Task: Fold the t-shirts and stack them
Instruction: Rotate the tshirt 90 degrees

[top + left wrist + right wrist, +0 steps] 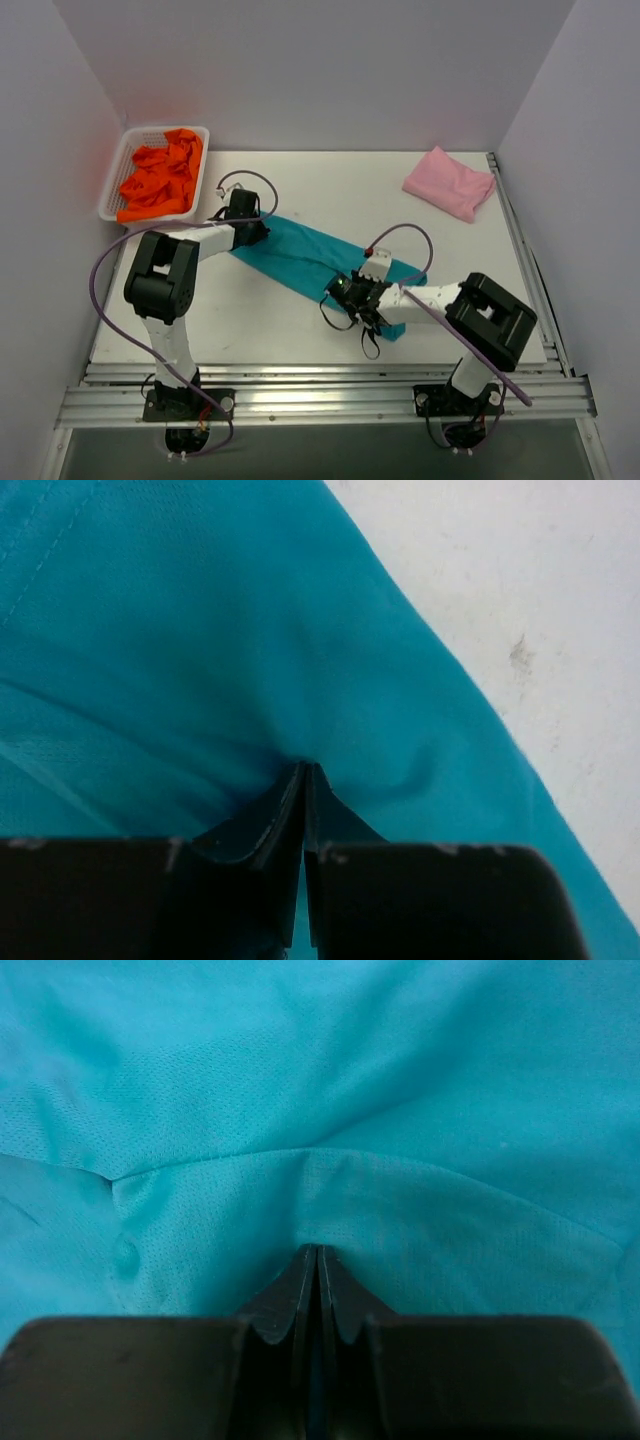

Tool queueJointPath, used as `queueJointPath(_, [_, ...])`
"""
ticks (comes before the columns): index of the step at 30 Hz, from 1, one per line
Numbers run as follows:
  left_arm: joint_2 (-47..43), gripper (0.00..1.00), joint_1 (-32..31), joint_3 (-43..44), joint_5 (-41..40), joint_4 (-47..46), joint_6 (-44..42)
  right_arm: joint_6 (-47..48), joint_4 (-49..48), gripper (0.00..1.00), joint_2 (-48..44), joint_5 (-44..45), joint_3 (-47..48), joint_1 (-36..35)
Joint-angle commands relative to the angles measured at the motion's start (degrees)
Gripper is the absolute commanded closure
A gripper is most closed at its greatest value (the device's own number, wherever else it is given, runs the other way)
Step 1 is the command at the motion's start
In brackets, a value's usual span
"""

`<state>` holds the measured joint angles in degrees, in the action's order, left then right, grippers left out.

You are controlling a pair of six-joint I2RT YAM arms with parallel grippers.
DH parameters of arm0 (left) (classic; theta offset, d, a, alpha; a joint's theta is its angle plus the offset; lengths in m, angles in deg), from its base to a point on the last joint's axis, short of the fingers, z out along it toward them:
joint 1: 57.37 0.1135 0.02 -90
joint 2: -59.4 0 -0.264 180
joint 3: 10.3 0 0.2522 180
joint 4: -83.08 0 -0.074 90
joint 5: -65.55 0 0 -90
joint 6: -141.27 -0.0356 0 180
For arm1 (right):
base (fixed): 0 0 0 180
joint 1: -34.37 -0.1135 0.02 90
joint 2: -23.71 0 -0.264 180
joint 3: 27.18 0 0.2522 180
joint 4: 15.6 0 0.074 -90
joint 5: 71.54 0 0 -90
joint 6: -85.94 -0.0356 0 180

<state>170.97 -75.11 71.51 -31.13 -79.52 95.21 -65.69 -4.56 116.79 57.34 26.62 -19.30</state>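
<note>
Axis: teal t-shirt [300,255] lies as a band from far-left to near-right | left gripper [303,768] clamped on its far-left end | right gripper [317,1250] clamped on its near-right end

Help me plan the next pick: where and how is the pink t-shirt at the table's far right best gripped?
Probably the pink t-shirt by its near-left edge, coming down from above on the open-table side. It lies flat in a compact bundle, and its far-right side sits close to the table's rail, leaving little room there. The right gripper, nearest, is shut on the teal t-shirt.
</note>
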Motion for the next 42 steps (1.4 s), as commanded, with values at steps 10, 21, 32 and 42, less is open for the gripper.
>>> queueJointPath(10, [-4.52, 0.9, -7.84, -15.47, -11.95, -1.18, 13.35, 15.74, -4.84, 1.0, 13.17, -17.24, 20.92, 19.55])
queueJointPath(21, [-9.79, 0.91, -19.69, -24.19, -16.52, -2.67, 21.88, 26.11, 10.09, 1.0, 41.64, -24.19, 67.83, 27.82])
queueJointPath(32, [-9.7, 0.9, -43.33, -18.49, -21.44, -0.57, 31.38, 30.15, 9.33, 1.0, 57.12, -36.57, 92.33, 30.82])
queueJointPath(42, [-9.96, 0.76, -48.97, -12.16, -24.07, -5.58, 26.74, 39.37, 3.25, 0.96, 55.29, -48.02, 94.28, 28.89])
